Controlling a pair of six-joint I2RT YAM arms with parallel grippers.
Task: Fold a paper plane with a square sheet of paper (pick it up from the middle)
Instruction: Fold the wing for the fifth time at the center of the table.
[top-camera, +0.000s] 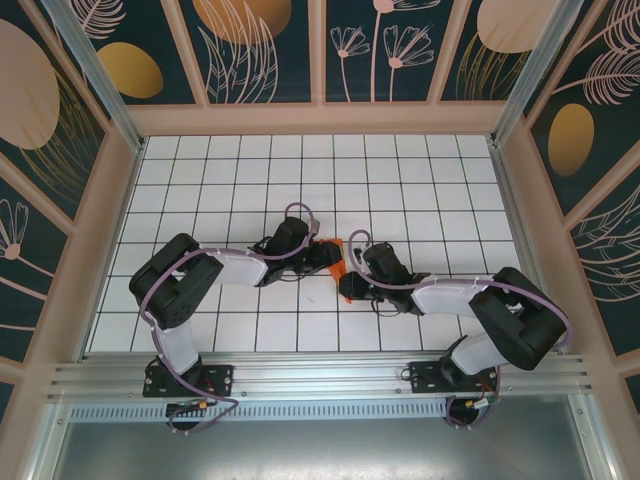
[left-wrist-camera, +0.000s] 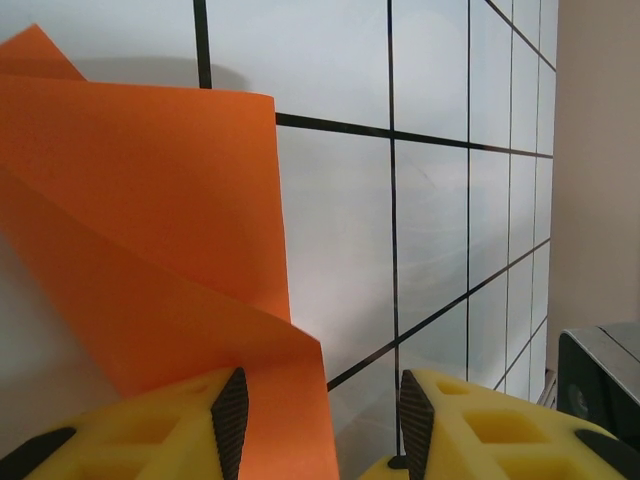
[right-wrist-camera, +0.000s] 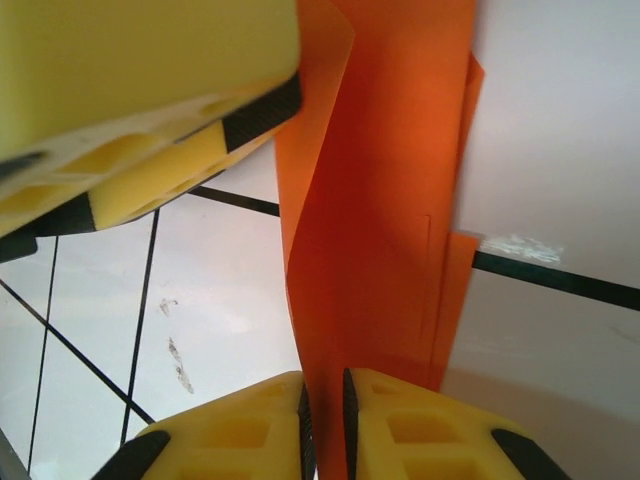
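orange paper (top-camera: 336, 262): you have it near the middle of the white grid table (top-camera: 300, 170), right between the two gripper heads where the arms meet. creased narrower, a long folded strip and not a flat square.
paper shape: from the right wrist you see overlapping layers, one long fold edge on the left and a stepped edge on the right (right-wrist-camera: 380, 200). from the left wrist one flap curls over with its top edge free (left-wrist-camera: 150, 200).
right gripper (right-wrist-camera: 322, 400): still closing on the orange paper. your two yellow fingers sit almost together with the strip running down between the black pads.
left gripper (left-wrist-camera: 320, 410): released. the jaws stand apart with a clear gap; the paper's edge drops into that gap and lies along the left-hand finger (left-wrist-camera: 150, 435), while the other finger (left-wrist-camera: 480, 430) is clear of it.
gripper spacing: close. one yellow finger of the left gripper (right-wrist-camera: 150, 100) is in the right wrist view, just beside the paper's upper left edge.
paper vs table: can't tell whether the strip's lower edge touches the tiles.
arms: both reach inward from the near edge, elbows out to the sides.
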